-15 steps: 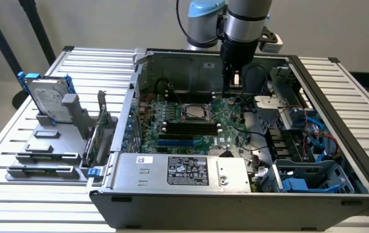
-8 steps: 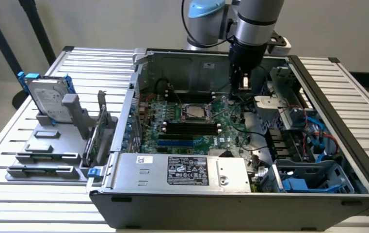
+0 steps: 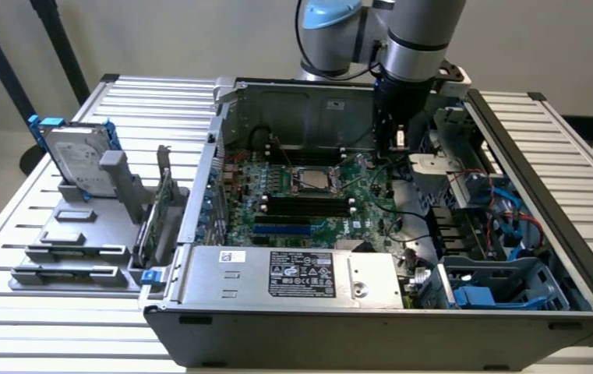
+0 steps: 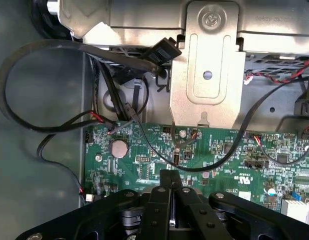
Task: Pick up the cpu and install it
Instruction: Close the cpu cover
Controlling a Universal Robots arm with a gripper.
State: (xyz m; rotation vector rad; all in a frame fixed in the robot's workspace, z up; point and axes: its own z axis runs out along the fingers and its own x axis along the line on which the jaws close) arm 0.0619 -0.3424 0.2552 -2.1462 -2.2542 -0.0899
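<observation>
**Claw clenched over board, cpu in socket**

Gripper (image 4: 169,174) is clenched: in the wrist view the fingers (image 4: 158,200) are pressed together with nothing seen between them. It hangs inside the open case (image 3: 379,331), above the green board (image 4: 234,150), toward the exterior view's right of the socket (image 3: 312,181).

The cpu (image 3: 65,232) is, as best I can tell, the pale flat square lying in the socket near the exterior view's centre. It sits on the green board, inside the case and well apart from the gripper.

Handling (judgement):
- Light, thin and stiff.
- The smooth metal top is likely slippery.
- The underside is probably fragile.
- Best taken by two opposite edges and kept level.

Views:
- The exterior view gives the layout of cpu, fixture and socket. The socket's centre does not look bare.
- The wrist view gives the finger state. It also shows black cables (image 4: 24,90) and a metal bracket (image 4: 207,95) close by the gripper.
</observation>
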